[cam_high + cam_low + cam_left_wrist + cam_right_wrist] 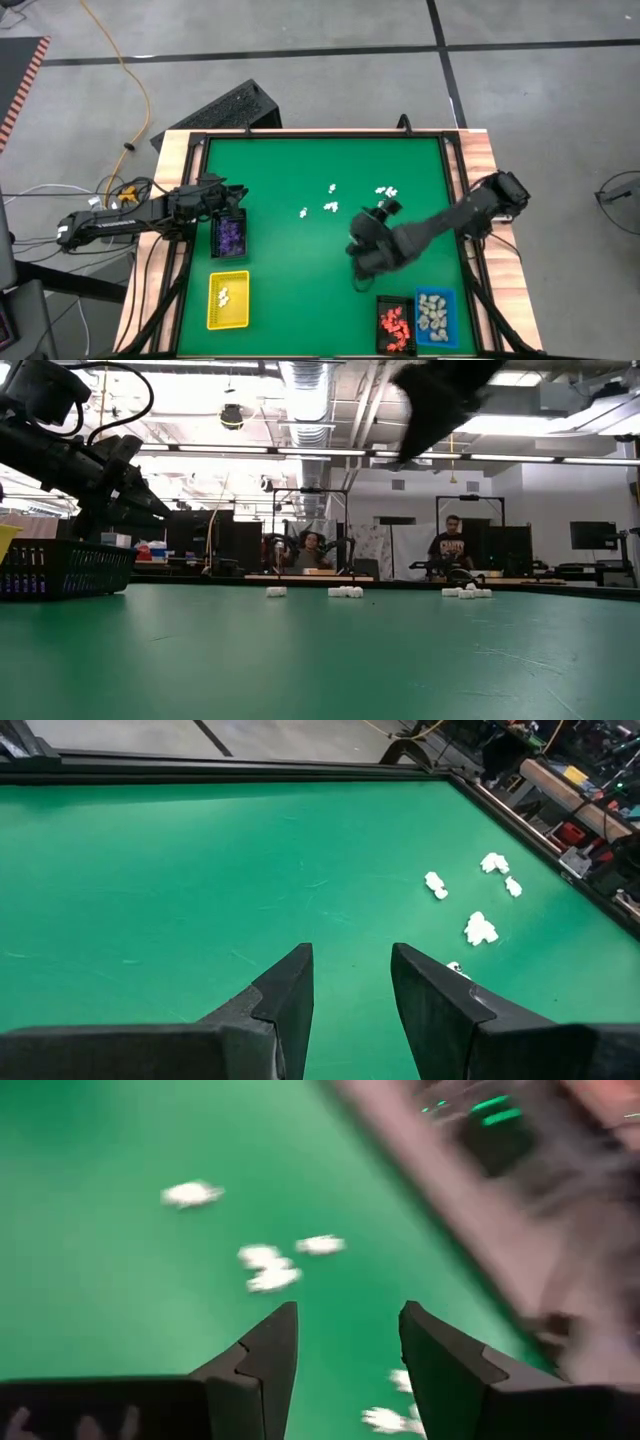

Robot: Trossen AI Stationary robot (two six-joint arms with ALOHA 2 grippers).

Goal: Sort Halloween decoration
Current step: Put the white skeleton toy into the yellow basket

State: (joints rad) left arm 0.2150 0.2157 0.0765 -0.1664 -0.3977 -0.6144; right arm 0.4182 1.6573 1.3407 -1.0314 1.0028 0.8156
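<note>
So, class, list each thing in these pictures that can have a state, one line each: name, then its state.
Left end effector: open, empty, above the black tray.
Right end effector: open, empty, over mid-table.
Black tray: holds purple figurines.
Yellow tray: holds a few white figurines.
Second black tray: holds orange-red figurines.
Blue tray: holds cream-beige figurines.
Loose white figurines: scattered, unsorted.

We count four small trays on the green mat: one black tray [229,236] of purple pieces, one yellow tray [227,300] with a couple of white ones, a second black tray [396,325] of orange-red pieces, and one blue tray [435,317] of cream ones. Loose white figurines [330,206] lie in about five little clusters mid-mat, too tiny and bunched for us to number singly. We see two arms, and two people [450,546] in the room beyond.
</note>
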